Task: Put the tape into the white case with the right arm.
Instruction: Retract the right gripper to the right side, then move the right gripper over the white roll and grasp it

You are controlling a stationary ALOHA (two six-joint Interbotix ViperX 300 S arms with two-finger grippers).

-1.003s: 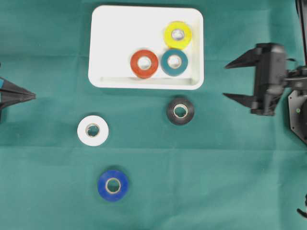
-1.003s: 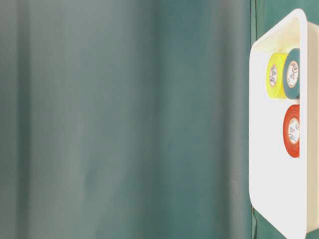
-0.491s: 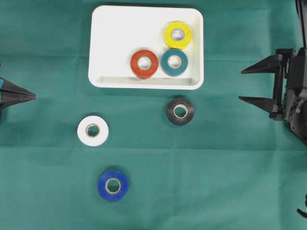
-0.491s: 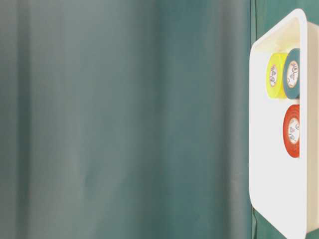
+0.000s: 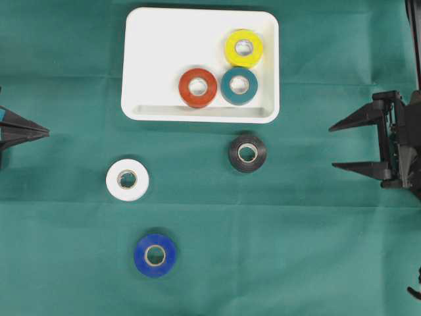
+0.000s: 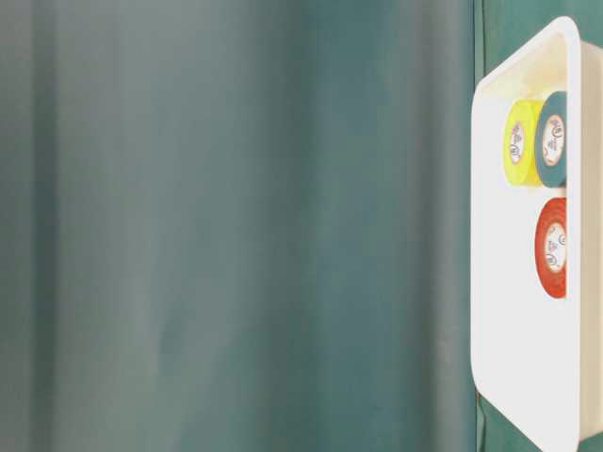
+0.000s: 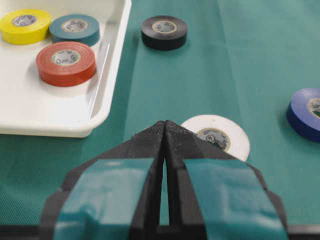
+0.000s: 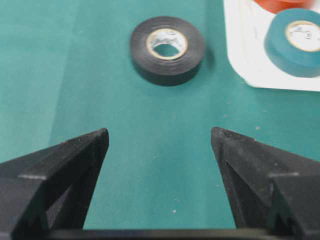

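The white case [image 5: 151, 39] lies at the back of the green cloth and holds a yellow roll [image 5: 243, 47], a teal roll [image 5: 239, 85] and a red roll [image 5: 198, 87]. A black tape roll [image 5: 247, 153] lies flat just in front of the case; it also shows in the right wrist view [image 8: 167, 49]. A white roll [image 5: 127, 179] and a blue roll [image 5: 155, 255] lie further left. My right gripper [image 5: 334, 145] hangs open and empty at the right edge, well right of the black roll, fingers pointing at it. My left gripper [image 5: 46, 131] is shut at the left edge.
The table-level view shows the case rim [image 6: 571, 38] on the right with the rolls inside and a blurred green cloth on the left. Bare green cloth lies between my right gripper and the black roll.
My right gripper has drawn back to the right and moved toward the front, in line with the black roll. Its fingers stand a little closer together. The left arm and all rolls are unmoved.
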